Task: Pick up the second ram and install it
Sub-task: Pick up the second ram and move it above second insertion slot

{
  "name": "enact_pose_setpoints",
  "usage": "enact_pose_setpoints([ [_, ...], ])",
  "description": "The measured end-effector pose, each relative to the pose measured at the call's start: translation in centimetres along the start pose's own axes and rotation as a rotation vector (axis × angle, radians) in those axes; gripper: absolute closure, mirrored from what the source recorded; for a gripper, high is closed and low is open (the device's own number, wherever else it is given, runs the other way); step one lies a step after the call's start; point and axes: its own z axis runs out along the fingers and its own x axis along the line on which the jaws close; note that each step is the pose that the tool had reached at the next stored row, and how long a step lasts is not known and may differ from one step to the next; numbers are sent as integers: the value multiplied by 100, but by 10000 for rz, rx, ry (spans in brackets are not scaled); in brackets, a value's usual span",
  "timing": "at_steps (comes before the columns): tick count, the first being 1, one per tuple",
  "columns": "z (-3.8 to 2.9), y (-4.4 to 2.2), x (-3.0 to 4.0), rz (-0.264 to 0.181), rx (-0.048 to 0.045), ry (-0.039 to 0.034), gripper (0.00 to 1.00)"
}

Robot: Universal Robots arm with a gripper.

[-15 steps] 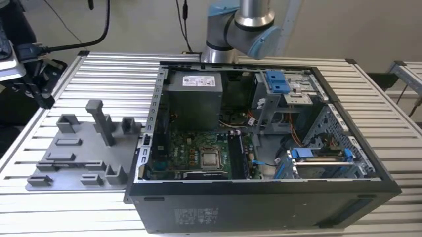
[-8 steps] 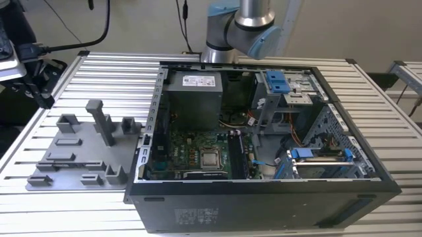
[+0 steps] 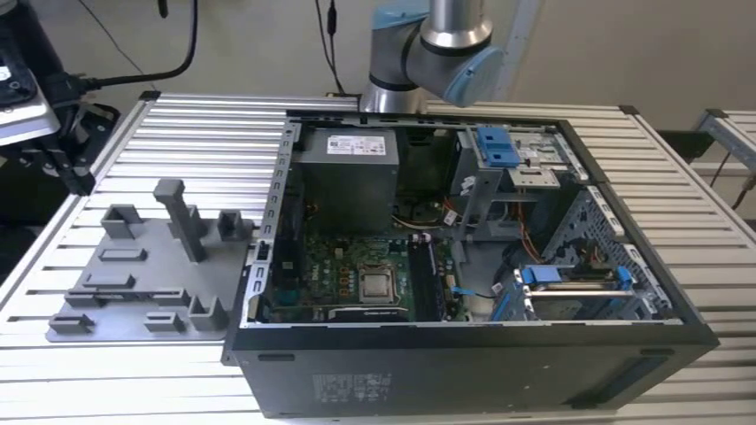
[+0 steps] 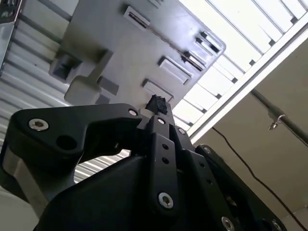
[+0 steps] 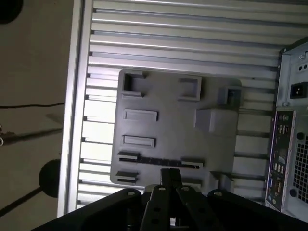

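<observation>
Grey moulded tray (image 3: 151,270) sits on the slatted metal desk (image 3: 177,133), just beside the open case (image 3: 473,376), on the exterior view's left. Case lies on its side, cover off, with the motherboard (image 3: 354,266) and power supply (image 3: 349,181) exposed. Arm (image 3: 431,44) rises at the far side of the desk, behind the case. In the first wrist view the ram (image 5: 159,161) shows as a slim dark strip in the tray, spanning two small end brackets, with two pale slotted holders next to it. Ram not yet lifted; it is in the tray, outside the case and well apart from the motherboard. Pincer (image 5: 168,175) (image 4: 156,103) appears in both wrist views, hanging over the tray, black tips together with nothing gripped between them. In the first wrist view the tips line up close to the ram's middle. They do not touch it, but hang well above it. Back panel of the case, with its ports, runs along the tray's right side in that view.
</observation>
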Motion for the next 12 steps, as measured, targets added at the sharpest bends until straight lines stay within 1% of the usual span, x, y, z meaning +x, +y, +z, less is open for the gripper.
enact_pose_setpoints([
  [4,1,0,2,-709,17,29,89],
  [7,0,1,4,-1132,28,45,89],
  [12,0,1,5,-1988,48,76,89],
])
